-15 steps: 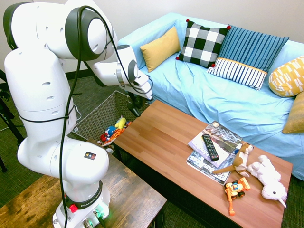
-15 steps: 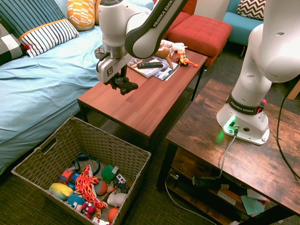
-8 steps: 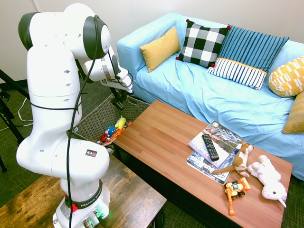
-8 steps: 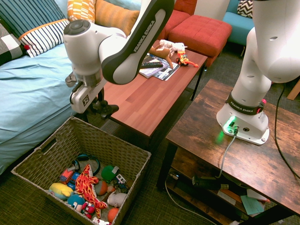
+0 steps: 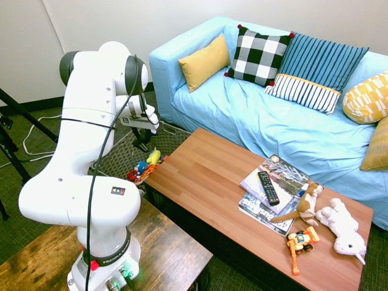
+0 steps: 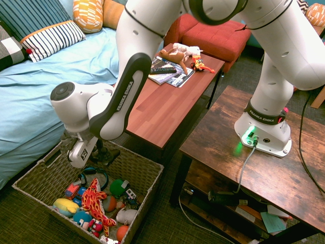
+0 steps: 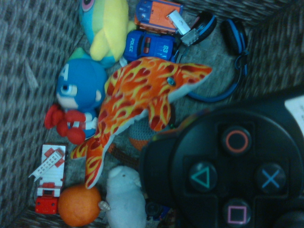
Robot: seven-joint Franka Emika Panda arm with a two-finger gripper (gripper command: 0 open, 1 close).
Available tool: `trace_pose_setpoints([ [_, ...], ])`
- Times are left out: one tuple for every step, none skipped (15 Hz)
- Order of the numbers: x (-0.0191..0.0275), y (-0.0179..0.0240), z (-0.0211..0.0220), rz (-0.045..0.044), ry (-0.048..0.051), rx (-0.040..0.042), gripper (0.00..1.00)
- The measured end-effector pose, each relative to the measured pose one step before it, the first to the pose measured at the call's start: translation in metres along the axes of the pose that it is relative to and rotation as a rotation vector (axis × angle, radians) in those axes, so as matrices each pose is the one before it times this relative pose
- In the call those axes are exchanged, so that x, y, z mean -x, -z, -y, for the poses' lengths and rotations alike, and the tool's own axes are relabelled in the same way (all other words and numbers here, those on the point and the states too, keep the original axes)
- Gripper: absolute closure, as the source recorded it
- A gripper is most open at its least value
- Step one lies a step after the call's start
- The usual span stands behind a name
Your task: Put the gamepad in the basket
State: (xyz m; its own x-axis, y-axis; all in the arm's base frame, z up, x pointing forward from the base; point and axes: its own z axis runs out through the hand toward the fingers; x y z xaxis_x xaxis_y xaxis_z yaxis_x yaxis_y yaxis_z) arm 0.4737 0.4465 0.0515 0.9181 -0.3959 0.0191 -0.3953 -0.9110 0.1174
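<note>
The black gamepad [image 6: 107, 156] hangs just inside the woven wicker basket [image 6: 136, 166], above the toys at its far end, with my gripper [image 6: 97, 151] shut on it. In the first exterior view the gripper [image 5: 143, 136] and the dark gamepad [image 5: 143, 145] sit low over the basket [image 5: 116, 160], half hidden behind the arm. The wrist view shows the gamepad's [image 7: 228, 164] button face close up, over the basket's toys.
The basket holds an orange fish plush [image 7: 142, 95], blue headphones [image 6: 94, 175], toy cars and balls. The wooden coffee table [image 6: 157, 109] stands right beside the basket, bearing magazines, a slim remote [image 5: 268, 187] and plush animals. The blue sofa [image 5: 285, 127] is behind.
The arm has swung off the coffee table's end and down over the basket, carrying the gamepad with it. The gripper has stayed shut.
</note>
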Motion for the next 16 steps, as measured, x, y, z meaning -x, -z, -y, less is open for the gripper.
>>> trace_pose_setpoints([
  [0.00031, -0.01283, 0.0156, -0.00124, 0.00063, 0.01918, 1.0],
  [-0.00252, 0.0001, 0.0021, 0.00453, 0.00082, 0.00191, 1.0],
  [-0.00205, -0.00323, 0.00264, 0.00281, 0.00245, -0.00046, 1.0],
  [-0.00053, -0.00703, 0.00404, 0.00543, 0.00065, -0.00487, 1.0],
  [0.00188, -0.00985, 0.00508, 0.00509, 0.00364, -0.01082, 1.0],
  [0.00312, -0.01227, 0.00485, 0.00652, 0.00274, -0.01683, 1.0],
  [0.00361, -0.01425, 0.00349, 0.00669, 0.00472, -0.01611, 0.0],
  [0.00325, -0.0149, 0.00238, 0.00941, 0.00047, -0.02095, 0.0],
  [0.00187, -0.01307, 0.00075, 0.0089, 0.00151, -0.02049, 0.0],
  [-0.00039, -0.01083, -0.00065, 0.00684, 0.00227, -0.01158, 0.0],
  [-0.00185, -0.00686, -0.00077, 0.0024, -0.00222, -0.00614, 0.0],
  [-0.00272, -0.00394, -0.00065, -0.0003, -0.00129, -0.00389, 0.0],
  [-0.00244, -0.0016, -0.00052, -0.00161, -0.00302, -0.00251, 0.0],
  [-0.00206, -0.0008, -0.00091, -0.00036, -0.00338, -0.00188, 0.0],
  [-0.00172, -0.00088, -0.00117, -0.00039, -0.00323, 0.00071, 0.0],
  [-0.00058, -0.00248, -0.00169, 0.00278, -0.00283, 0.00259, 0.0],
])
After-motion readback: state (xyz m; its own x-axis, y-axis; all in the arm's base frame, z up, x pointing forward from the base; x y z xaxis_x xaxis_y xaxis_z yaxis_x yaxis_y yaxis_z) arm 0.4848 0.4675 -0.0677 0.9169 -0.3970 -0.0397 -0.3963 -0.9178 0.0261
